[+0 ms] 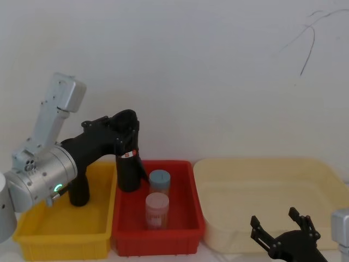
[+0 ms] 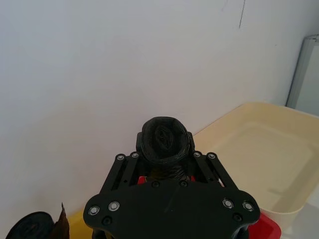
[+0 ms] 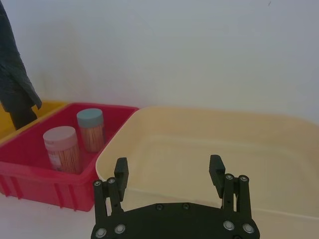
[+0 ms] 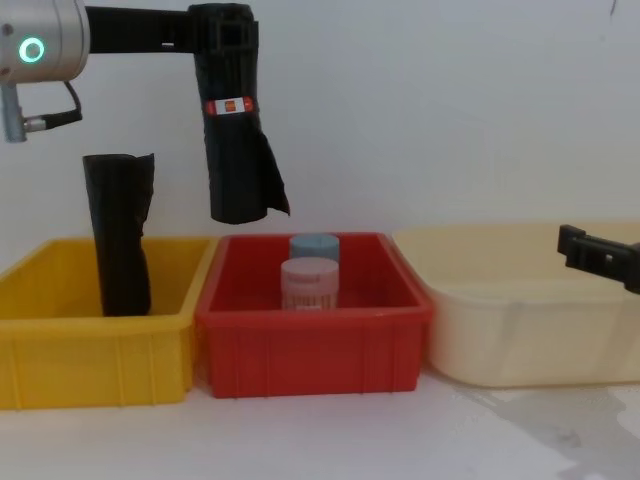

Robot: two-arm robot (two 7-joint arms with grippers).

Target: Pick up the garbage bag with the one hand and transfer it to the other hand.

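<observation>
Head view: the left gripper (image 1: pixel 127 126) is clamped on the top of the garbage bag (image 1: pixel 129 172), which hangs upright over the red bin (image 1: pixel 158 244). The right gripper (image 1: pixel 276 219) hovers low by the cream tub (image 1: pixel 262 161).

Left wrist view: the roll's coiled end pokes up between the fingers.

Right wrist view: the fingers stand apart. They should close below the label before the left lets go.

Chest view: a black roll with a red-and-white band near its top (the loose flap may snag).
</observation>
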